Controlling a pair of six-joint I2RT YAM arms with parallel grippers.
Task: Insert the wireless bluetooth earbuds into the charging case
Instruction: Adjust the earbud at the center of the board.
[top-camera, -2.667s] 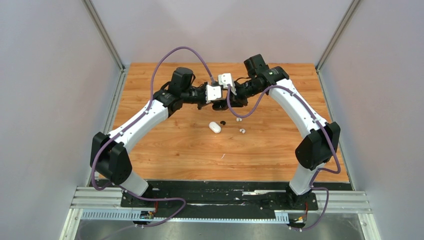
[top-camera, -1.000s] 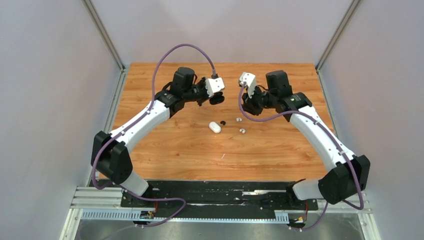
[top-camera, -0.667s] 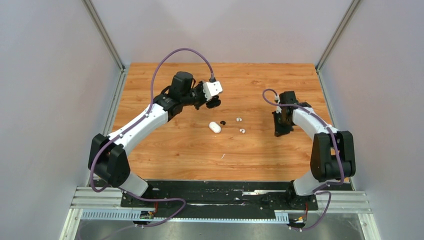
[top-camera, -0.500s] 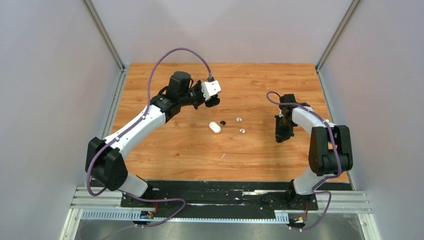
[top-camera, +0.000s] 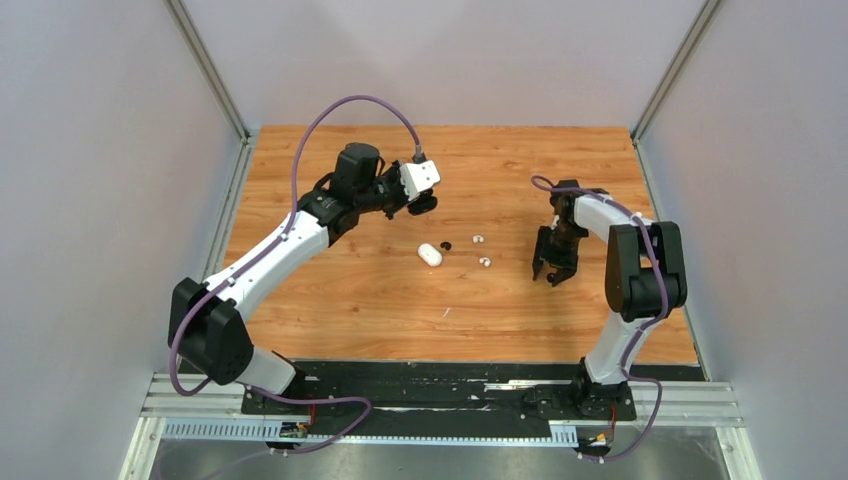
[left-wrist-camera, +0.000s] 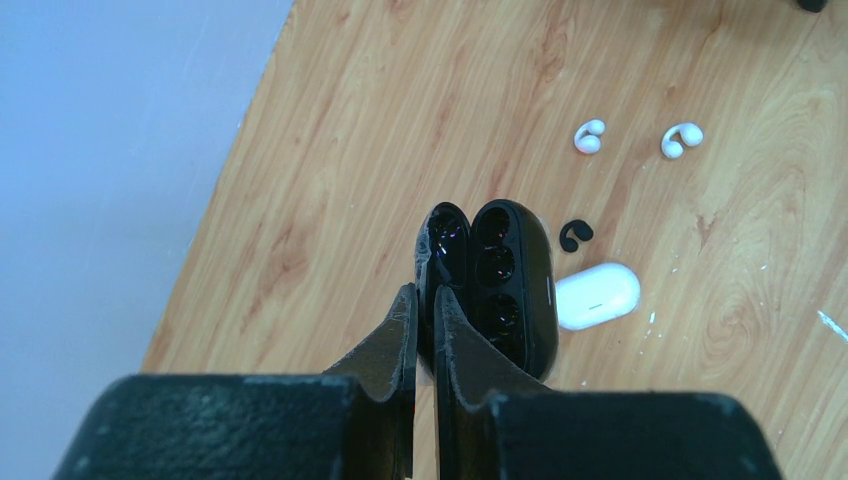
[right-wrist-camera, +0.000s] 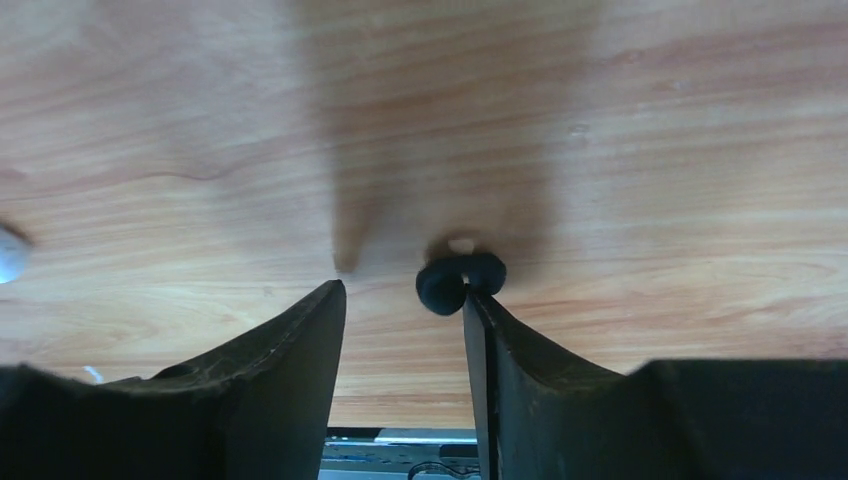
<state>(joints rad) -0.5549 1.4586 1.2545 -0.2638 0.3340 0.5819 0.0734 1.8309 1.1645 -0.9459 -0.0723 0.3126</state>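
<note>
Swung aside, our right claw (right-wrist-camera: 400, 292), apart, touches a tiny black earbud (right-wrist-camera: 458, 279); left claw (left-wrist-camera: 423, 300) clamps the open glossy black case (left-wrist-camera: 502, 285) for loading.

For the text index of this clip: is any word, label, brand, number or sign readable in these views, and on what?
No text can be read in any view.
White case: one tiny grey mark, too small to read.
Black case: a thin pale line on its edge, not a letter.
Table: bare wood grain, no print.
</note>
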